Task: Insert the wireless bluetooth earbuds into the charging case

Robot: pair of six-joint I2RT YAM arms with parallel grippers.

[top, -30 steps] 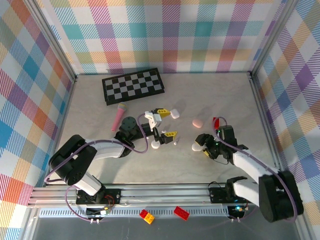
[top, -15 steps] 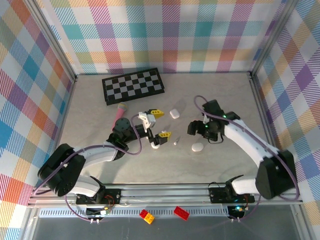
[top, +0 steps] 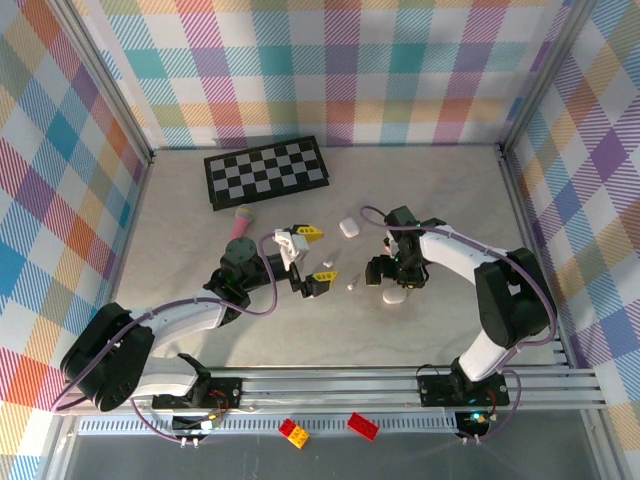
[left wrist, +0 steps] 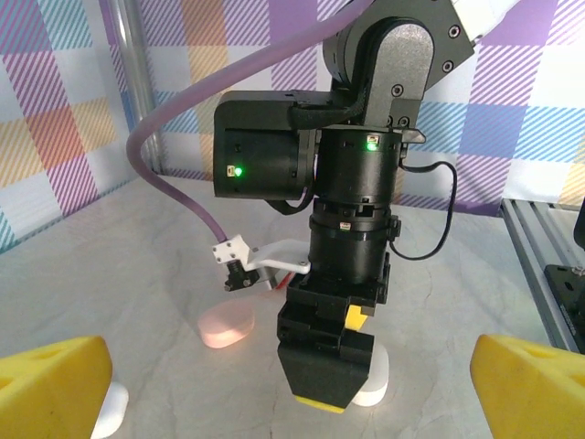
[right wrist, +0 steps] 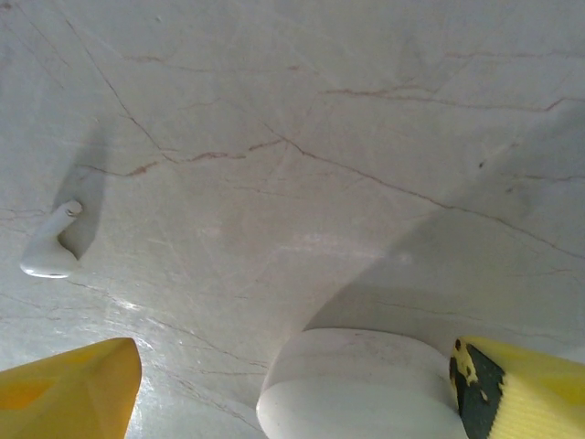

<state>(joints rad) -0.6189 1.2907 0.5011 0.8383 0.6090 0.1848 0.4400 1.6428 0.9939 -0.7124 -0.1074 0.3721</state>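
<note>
One white earbud (top: 352, 284) (right wrist: 47, 251) lies on the table between the two grippers. My right gripper (top: 393, 279) points down over a white charging case (top: 395, 296) (right wrist: 366, 384). It is open, with the case between its yellow fingers (right wrist: 64, 389) and against the right one. A pink case (left wrist: 227, 325) lies just behind it. My left gripper (top: 316, 255) is open and holds nothing. Its yellow fingers (left wrist: 50, 384) frame the right gripper. A small white piece (left wrist: 111, 407) sits beside the left fingertip; I cannot tell what it is. A second white case (top: 348, 227) lies farther back.
A black-and-white chessboard (top: 267, 170) lies at the back left. A pink toy microphone (top: 240, 228) lies beside the left arm. Two toy bricks (top: 293, 432) (top: 363, 425) sit on the front rail. Checked walls close in three sides.
The right gripper left the white case on the table, swung back, then came down over it again. The left arm drew back a little toward the left.
</note>
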